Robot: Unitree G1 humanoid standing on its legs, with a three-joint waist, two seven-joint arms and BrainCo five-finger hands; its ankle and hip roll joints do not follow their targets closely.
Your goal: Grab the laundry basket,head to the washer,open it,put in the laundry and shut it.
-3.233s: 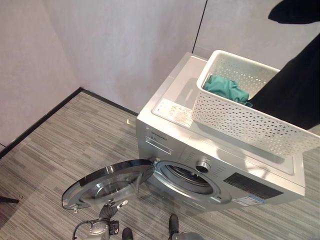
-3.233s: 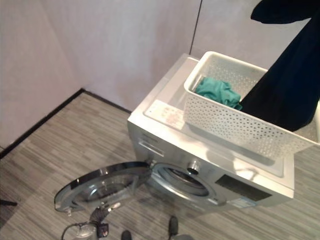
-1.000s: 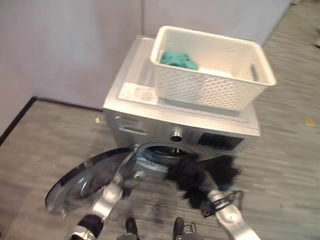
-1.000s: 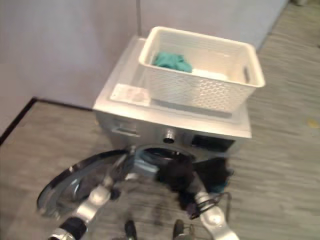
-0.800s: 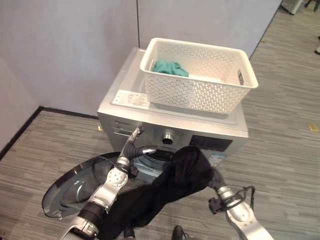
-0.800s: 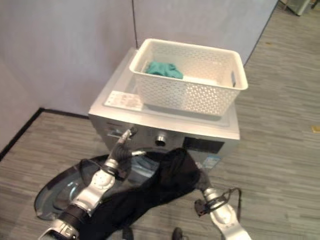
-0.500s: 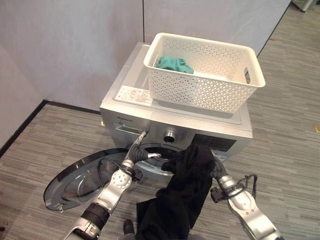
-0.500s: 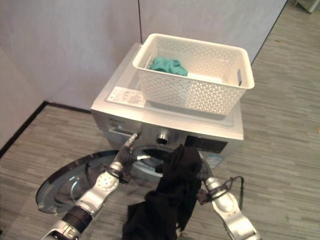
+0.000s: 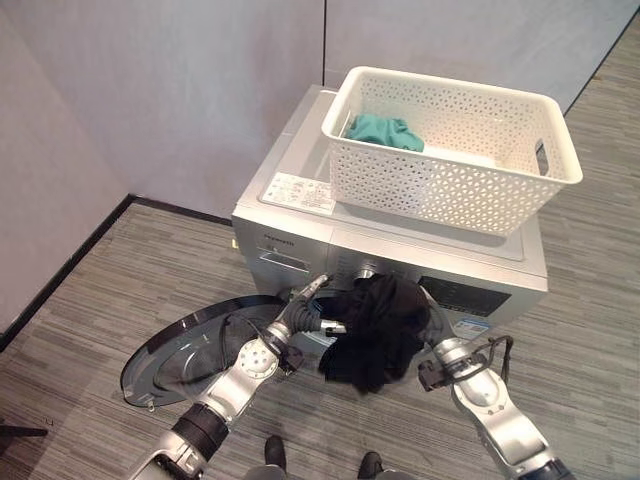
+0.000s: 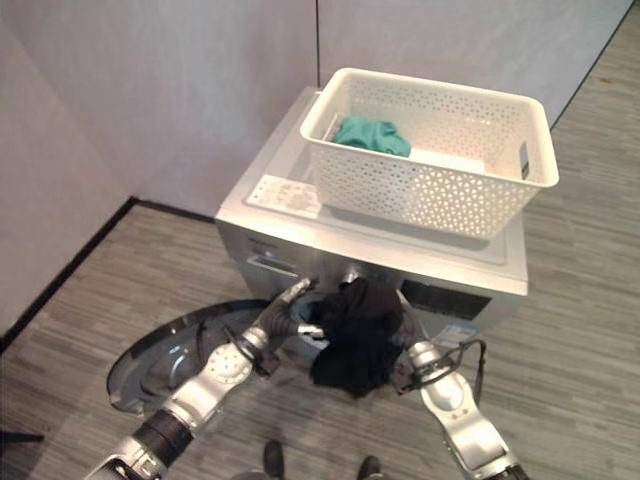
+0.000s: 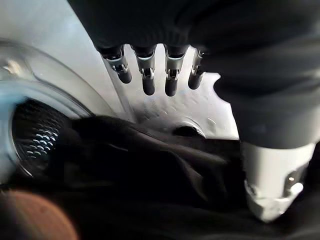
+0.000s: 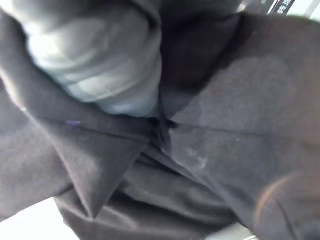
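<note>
A silver washer stands against the wall with its round door swung open at the lower left. On its top sits the white laundry basket, with a teal cloth in its far corner. A black garment is bunched at the drum opening. My left hand is open beside it at the opening's left rim, its straight fingers pointing at the drum rim. My right hand is buried in the black garment from the right, its thumb clamped on the gathered cloth.
Grey walls meet behind the washer, with a black skirting along the left wall. The striped grey floor lies around the open door and to the right of the washer.
The black garment, which hung long towards the floor half a second ago, is now gathered at the drum opening. My left hand has stayed by the rim. The camera has shifted.
</note>
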